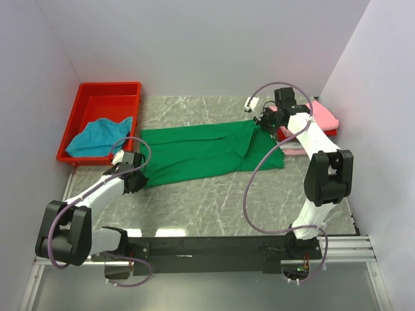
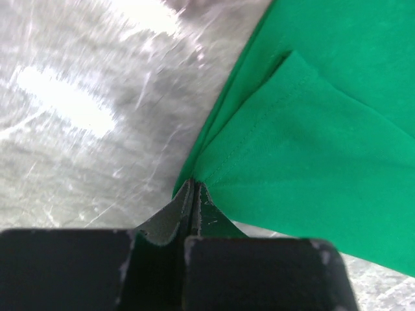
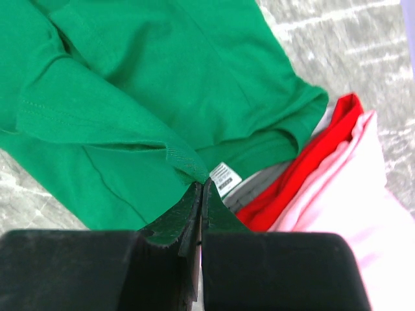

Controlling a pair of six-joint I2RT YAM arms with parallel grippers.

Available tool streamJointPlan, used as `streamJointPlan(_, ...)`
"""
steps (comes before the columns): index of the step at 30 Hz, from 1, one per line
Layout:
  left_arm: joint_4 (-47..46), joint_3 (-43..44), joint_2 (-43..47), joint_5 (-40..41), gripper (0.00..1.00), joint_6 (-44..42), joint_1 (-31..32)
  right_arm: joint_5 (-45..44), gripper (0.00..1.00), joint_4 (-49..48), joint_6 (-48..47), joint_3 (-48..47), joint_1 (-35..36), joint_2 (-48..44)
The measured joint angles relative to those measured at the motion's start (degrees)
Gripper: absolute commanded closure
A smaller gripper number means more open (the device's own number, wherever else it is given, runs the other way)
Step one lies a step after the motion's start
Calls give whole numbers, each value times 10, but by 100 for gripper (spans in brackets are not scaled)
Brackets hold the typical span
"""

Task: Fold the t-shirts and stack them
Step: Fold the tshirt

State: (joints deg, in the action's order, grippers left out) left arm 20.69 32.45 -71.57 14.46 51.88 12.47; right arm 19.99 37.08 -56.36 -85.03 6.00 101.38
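As seen from above, the green t-shirt point(image 1: 207, 152) lay stretched across the table point(image 1: 214, 207), left gripper point(image 1: 141, 178) at its left corner, right gripper point(image 1: 259, 122) at its right end. Left wrist: jaws pinched closed on the hem corner. Right wrist: jaws closed on a stitched hem edge by the white label point(image 3: 225, 176), with the red t-shirt point(image 3: 311, 162) and pink t-shirt point(image 3: 353, 214) just beside.

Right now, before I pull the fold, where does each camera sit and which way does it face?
Top external: fixed above and behind the bases, facing down over the table; both arms show, the green t-shirt between them.
Left wrist: on the left arm, facing along the shut left gripper at the shirt corner it pinches.
Right wrist: on the right arm, facing past the shut right gripper at a stitched hem edge, white label, red t-shirt and pink t-shirt.
Shared: all three see the green t-shirt.
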Motion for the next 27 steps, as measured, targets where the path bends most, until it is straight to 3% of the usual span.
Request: streamJointPlan(27,-14,-36,29,2,100,51,0,-93,100,10,33,-141,72,137)
